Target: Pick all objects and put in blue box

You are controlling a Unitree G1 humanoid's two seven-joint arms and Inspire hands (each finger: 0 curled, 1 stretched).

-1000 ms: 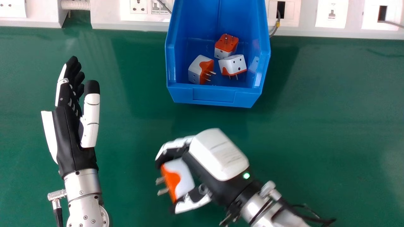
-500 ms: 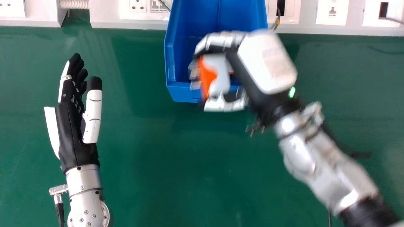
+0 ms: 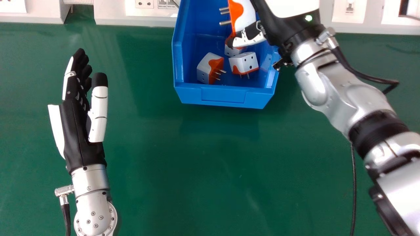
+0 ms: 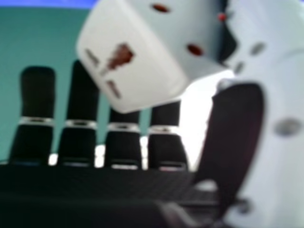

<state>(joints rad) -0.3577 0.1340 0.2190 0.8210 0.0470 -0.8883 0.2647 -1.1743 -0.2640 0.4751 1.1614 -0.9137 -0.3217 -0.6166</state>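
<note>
- Farther over the blue box (image 3: 223,95) goes the right robot hand (image 3: 277,24); half a second ago it was nearer the front wall, and before that out over the green table (image 3: 147,164).
- With it has travelled the held plug adaptor (image 3: 246,16), white and orange, now above the inside of the box.
- Pinched, I'd say, between the thumb and fingers: that right hand is closed around the adaptor, with the metal prongs pointing off toward the robot's left.
- Down in the box I count three more. The left adaptor (image 3: 206,67) lies near the front with its prongs facing right; the right adaptor (image 3: 245,62) sits across from it, holes up and prongs toward the front; the rear adaptor (image 3: 233,51) is just behind that one, partly covered by the thumb.
- Over on the other side, the left robot hand (image 3: 77,131) hangs idle above the table, fingers straight, holding nothing, well apart from the box.
- Along the table's far edge runs white trunking (image 3: 111,13) with wall sockets (image 3: 144,4) in it.
</note>
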